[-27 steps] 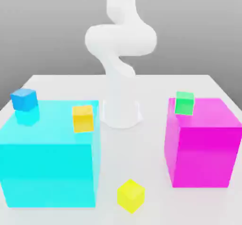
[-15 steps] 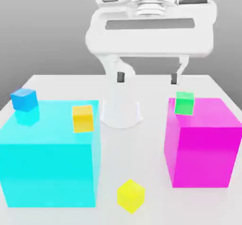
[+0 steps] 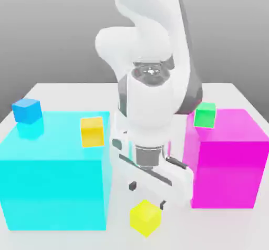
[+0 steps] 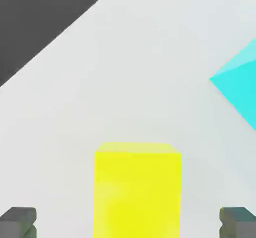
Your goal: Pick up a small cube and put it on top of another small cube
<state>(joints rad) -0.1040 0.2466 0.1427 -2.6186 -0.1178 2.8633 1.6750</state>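
My gripper [image 3: 146, 194] hangs lower centre of the exterior view, fingers wide apart, nothing held. Small cube [image 3: 145, 218] sits on the table [image 3: 121, 238] just below the tips, w/ the cube [image 4: 137, 189] between both fingertips [image 4: 19, 221], not touching.

A plain white table [image 3: 63, 91] lies under the end effector [image 3: 147, 194] and spreads out on every side of it, matte and evenly lit, with only soft, faint shading on its surface. Beyond the table's far edge, behind the end effector, a bare grey backdrop [image 3: 47, 28] rises, paler toward the top and darker lower down near the table line. In the hand view the white tabletop [image 4: 140, 72] ends at a straight edge, past which lies a flat dark grey area [image 4: 35, 17].
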